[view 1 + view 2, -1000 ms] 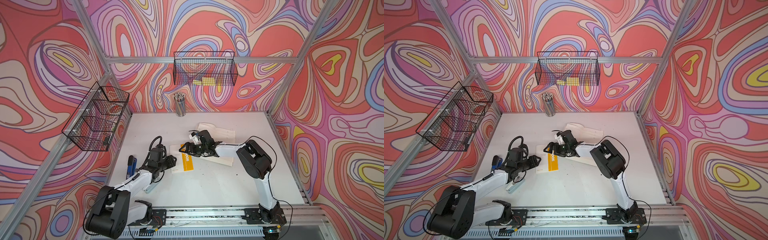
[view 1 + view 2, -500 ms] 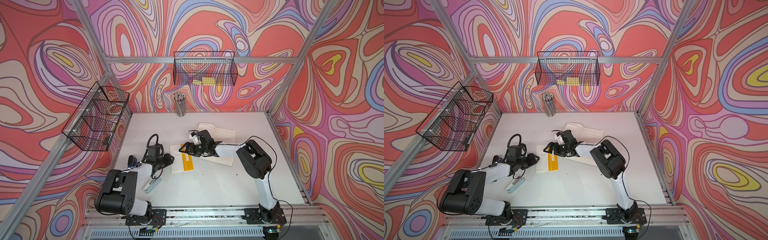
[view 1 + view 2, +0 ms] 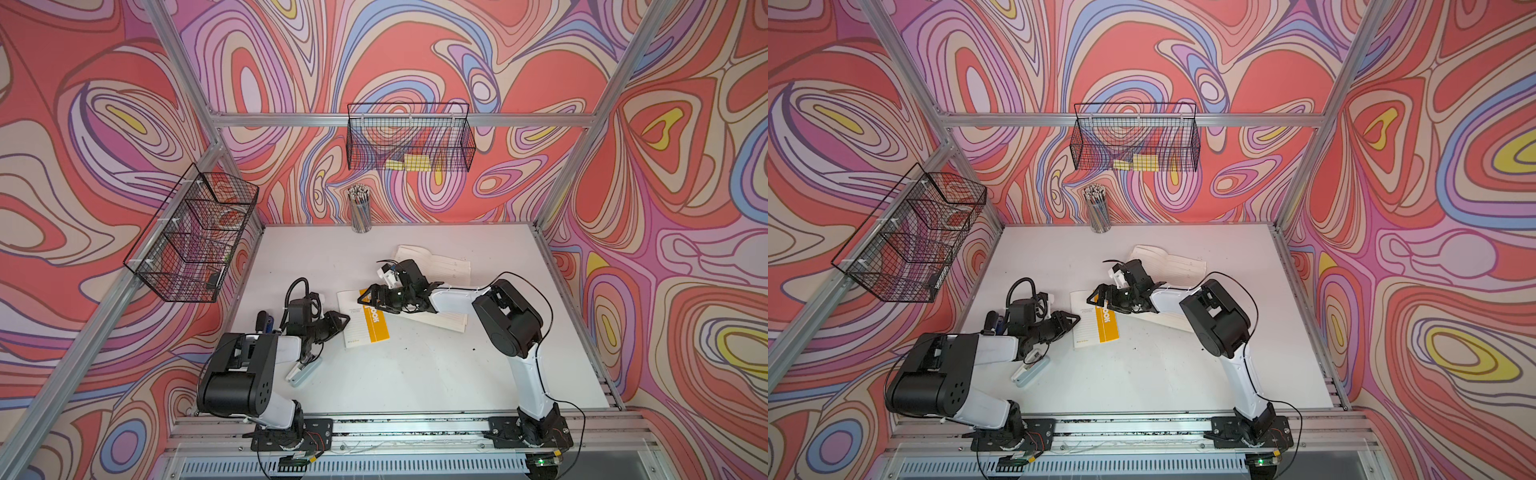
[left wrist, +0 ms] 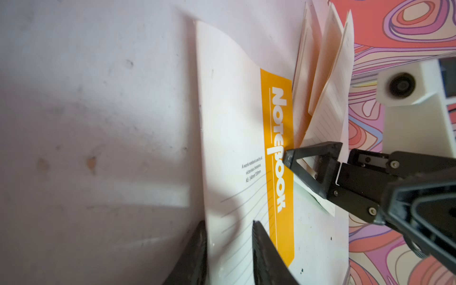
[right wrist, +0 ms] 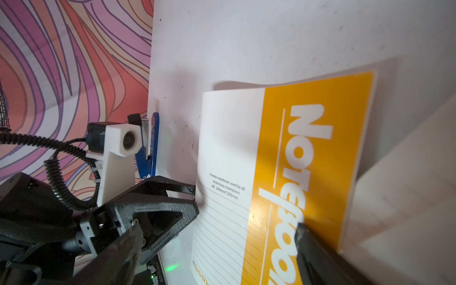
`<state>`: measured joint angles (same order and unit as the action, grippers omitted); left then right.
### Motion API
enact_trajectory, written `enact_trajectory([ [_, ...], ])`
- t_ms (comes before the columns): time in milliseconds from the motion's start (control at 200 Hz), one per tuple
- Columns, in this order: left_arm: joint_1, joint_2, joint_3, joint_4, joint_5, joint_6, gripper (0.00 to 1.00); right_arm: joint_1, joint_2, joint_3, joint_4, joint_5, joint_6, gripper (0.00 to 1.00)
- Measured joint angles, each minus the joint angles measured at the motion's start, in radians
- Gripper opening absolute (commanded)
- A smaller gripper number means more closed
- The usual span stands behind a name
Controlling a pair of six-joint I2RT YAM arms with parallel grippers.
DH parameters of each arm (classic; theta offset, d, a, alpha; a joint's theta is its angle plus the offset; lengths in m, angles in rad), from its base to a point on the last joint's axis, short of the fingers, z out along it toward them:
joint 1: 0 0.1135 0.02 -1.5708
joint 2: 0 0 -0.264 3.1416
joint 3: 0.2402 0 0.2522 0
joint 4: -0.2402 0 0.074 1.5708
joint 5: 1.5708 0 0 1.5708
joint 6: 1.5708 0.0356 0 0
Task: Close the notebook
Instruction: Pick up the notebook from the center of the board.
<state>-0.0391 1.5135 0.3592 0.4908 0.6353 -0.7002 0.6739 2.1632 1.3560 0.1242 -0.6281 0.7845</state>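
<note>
Plainly, the notebook (image 3: 374, 328) lies open mid-table, light and floppy; its cover's free left edge is likely the best hold. Left gripper (image 3: 343, 320) and right gripper (image 3: 365, 297) both stand spread over its cover.

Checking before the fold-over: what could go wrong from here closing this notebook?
1. The right gripper has a fingertip on the white notebook cover with an orange band; lifting that cover could crease it.
2. The left gripper straddles the cover's thin free edge, jaws not yet pinched; it may slip.
3. Lined cream pages fan up by the spine and could crumple.
</note>
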Motion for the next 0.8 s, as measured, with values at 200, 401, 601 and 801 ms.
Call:
enact_trajectory([
  [200, 0.001, 0.002, -0.008, 0.048, 0.046, -0.013, 0.18, 0.0, 0.0, 0.0, 0.002, 0.0, 0.003, 0.98],
  [401, 0.001, 0.0, -0.008, 0.055, 0.059, -0.015, 0.04, 0.0, 0.0, 0.0, 0.002, 0.0, 0.002, 0.98],
  [601, 0.001, -0.031, 0.005, 0.019, 0.064, -0.008, 0.0, 0.0, 0.0, -0.001, 0.011, -0.002, -0.002, 0.98],
  [801, 0.001, -0.087, 0.054, -0.073, 0.057, 0.015, 0.0, 0.0, -0.014, 0.062, -0.084, -0.005, -0.048, 0.98],
])
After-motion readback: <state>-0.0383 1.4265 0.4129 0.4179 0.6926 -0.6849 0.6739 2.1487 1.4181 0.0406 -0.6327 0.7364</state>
